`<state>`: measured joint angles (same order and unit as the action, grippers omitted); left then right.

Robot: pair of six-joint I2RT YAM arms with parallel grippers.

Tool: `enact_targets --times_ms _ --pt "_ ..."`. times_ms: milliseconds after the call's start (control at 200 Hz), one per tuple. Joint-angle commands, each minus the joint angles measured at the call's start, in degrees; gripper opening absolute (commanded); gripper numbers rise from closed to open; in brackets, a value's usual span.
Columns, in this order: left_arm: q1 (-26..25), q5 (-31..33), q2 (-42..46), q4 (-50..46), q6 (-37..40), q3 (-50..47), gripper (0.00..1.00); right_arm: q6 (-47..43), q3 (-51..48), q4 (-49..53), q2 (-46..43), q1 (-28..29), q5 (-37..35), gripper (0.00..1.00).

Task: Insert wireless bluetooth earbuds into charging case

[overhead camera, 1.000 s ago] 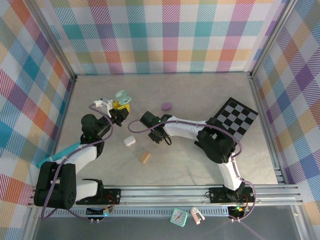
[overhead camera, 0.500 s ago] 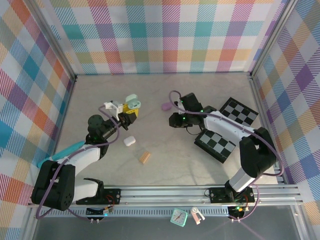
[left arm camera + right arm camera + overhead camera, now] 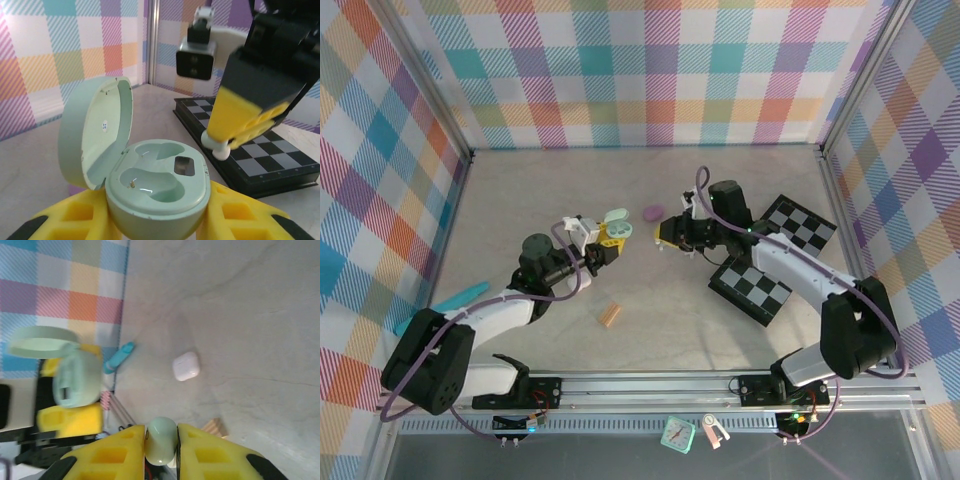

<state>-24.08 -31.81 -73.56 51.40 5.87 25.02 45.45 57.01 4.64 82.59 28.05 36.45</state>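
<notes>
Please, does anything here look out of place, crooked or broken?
Nothing looks spilled or broken. The left claw holds the green case open and empty; the right claw pinches a pale green earbud. A teal stick lies stray at the left edge of the table.

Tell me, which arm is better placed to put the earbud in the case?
Right, probably: the right end effector pinches the green earbud, facing the open, empty case that the left end effector holds.
</notes>
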Motion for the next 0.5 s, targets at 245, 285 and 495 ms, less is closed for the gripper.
enact_targets --times_ms 245,285,495 --pt "-4.5 1.8 -3.5 4.9 4.9 3.0 0.28 4.9 0.8 -6.1 -4.2 0.3 5.0 0.22" --pt "-5.1 1.9 -3.7 4.8 5.6 3.1 0.28 4.2 1.4 -5.3 -4.1 0.7 4.6 0.22" --pt "-7.9 2.5 -5.2 2.3 9.0 4.9 0.28 1.5 4.0 -2.9 -3.3 2.8 2.4 0.23"
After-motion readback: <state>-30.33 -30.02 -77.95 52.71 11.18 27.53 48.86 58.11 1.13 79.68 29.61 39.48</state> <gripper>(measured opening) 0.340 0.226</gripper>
